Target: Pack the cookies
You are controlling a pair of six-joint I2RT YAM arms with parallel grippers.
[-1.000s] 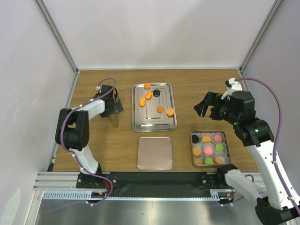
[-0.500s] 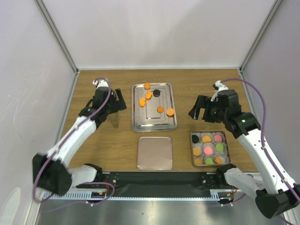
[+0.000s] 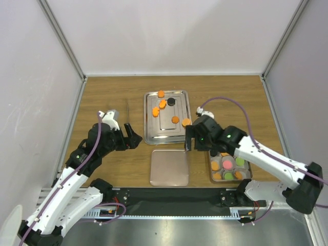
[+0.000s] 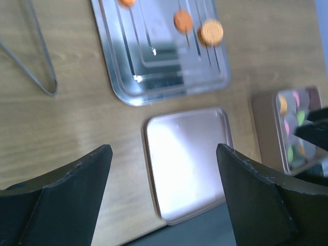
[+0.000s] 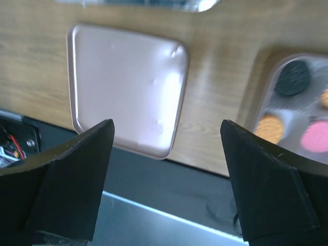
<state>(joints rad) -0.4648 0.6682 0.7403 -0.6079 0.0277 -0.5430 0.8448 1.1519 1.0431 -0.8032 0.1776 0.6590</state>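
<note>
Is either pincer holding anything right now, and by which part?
Nothing is held. The left pincer and right pincer both stand open and empty.

Wooden tabletop (image 3: 230,92), plain white walls (image 3: 174,36) on three sides, metal corner posts (image 3: 62,38), even light

No writing, label, brand, number or sign can be read in any view. The relief pressed into the black cookie (image 5: 293,78) is too blurred to make out.
</note>
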